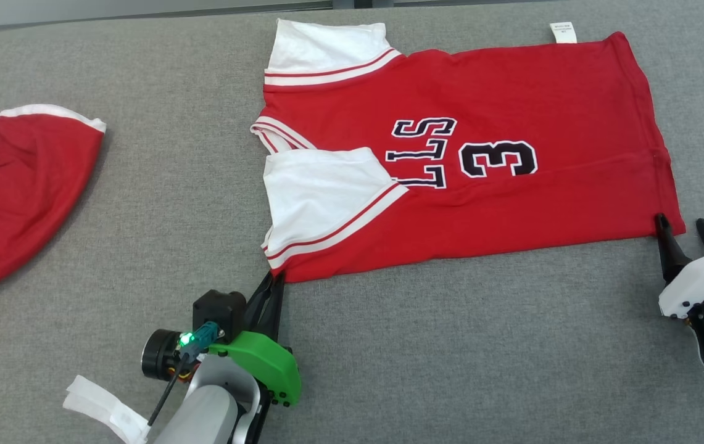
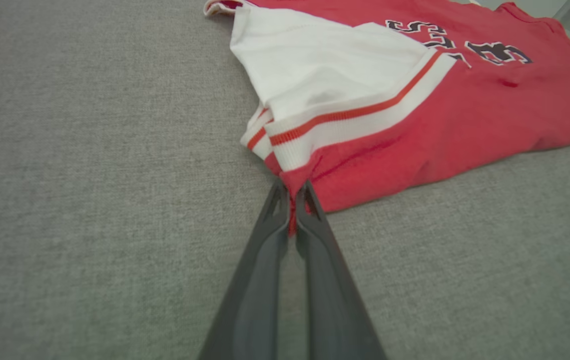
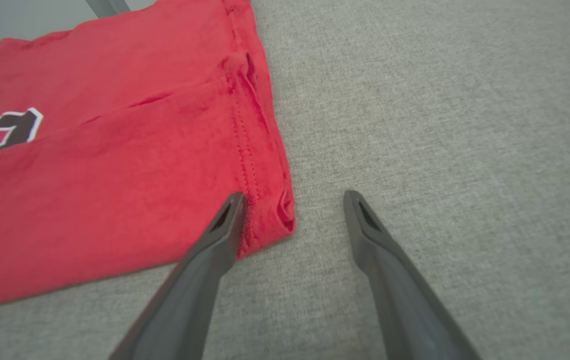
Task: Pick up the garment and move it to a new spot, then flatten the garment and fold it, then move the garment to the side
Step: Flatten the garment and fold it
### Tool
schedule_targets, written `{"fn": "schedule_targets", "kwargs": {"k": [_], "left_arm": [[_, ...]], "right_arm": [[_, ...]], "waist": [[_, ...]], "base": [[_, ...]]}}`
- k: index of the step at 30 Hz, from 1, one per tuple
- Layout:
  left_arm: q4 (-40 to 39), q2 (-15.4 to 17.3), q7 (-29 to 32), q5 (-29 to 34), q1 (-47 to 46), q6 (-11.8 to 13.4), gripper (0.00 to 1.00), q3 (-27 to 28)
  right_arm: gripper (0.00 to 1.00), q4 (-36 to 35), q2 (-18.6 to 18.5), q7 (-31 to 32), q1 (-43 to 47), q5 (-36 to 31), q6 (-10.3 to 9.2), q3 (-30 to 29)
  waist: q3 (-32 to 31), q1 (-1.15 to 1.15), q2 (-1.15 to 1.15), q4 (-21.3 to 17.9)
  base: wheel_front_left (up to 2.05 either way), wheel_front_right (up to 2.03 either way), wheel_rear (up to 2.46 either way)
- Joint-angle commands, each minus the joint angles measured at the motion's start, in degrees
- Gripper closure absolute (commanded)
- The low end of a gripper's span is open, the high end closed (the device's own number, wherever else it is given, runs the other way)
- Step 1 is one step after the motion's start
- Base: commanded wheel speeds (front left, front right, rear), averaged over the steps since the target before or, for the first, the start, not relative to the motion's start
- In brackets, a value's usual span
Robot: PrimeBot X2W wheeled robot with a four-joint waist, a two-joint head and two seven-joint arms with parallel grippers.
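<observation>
The garment (image 1: pixel 512 111) is a red jersey with white sleeves, dark letters and a "3", lying flat on the grey surface with its near sleeve folded onto the body. My left gripper (image 1: pixel 277 277) is shut on the garment's near left corner; in the left wrist view the red hem (image 2: pixel 292 190) is pinched between the two dark fingers (image 2: pixel 275 220). My right gripper (image 1: pixel 682 225) stands open at the near right corner. One finger (image 3: pixel 225 225) rests on the hem (image 3: pixel 270 215), the other (image 3: pixel 364 220) lies on the bare surface beside it.
A second red garment (image 1: pixel 18 191) with a white trim lies at the left edge of the grey surface (image 1: pixel 450 345). A white strap (image 1: pixel 99 407) hangs by my left arm. The surface's far edge runs just beyond the jersey.
</observation>
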Motion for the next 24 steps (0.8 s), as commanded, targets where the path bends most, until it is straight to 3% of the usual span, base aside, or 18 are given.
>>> {"fn": "schedule_targets", "kwargs": {"k": [1, 2, 3, 13, 24], "left_arm": [[-0.4, 0.7, 0.2, 0.1, -1.0, 0.5, 1.00, 0.1], [-0.6, 0.8, 0.3, 0.1, -1.0, 0.6, 1.00, 0.1], [-0.8, 1.0, 0.4, 0.1, -1.0, 0.6, 1.00, 0.1], [-4.0, 4.1, -0.4, -1.6, 4.2, 0.5, 1.00, 1.1], [-13.6, 7.2, 3.2, -2.2, 13.9, 3.8, 1.00, 0.3]], "right_arm": [[0.58, 1.0, 0.3, 0.4, -1.0, 0.9, -0.08, 1.1], [0.86, 1.4, 0.5, 0.3, -1.1, 1.3, -0.08, 1.8], [1.00, 1.6, 0.6, 0.2, -1.3, 1.8, -0.08, 2.5], [1.00, -0.6, -2.0, -1.4, 2.4, 5.1, -0.10, 7.2], [1.00, -7.8, -6.8, -1.6, 10.3, 5.6, -0.14, 5.6]], "waist": [[0.3, 0.00, 0.00, 0.2], [0.3, 0.00, 0.00, 0.3], [0.2, 0.00, 0.00, 0.3], [-4.5, 0.00, 0.00, -0.9], [-6.8, 0.00, 0.00, -1.8]], "base": [[0.00, 0.00, 0.00], [0.00, 0.00, 0.00], [0.00, 0.00, 0.00], [0.00, 0.00, 0.00], [0.00, 0.00, 0.00]]}}
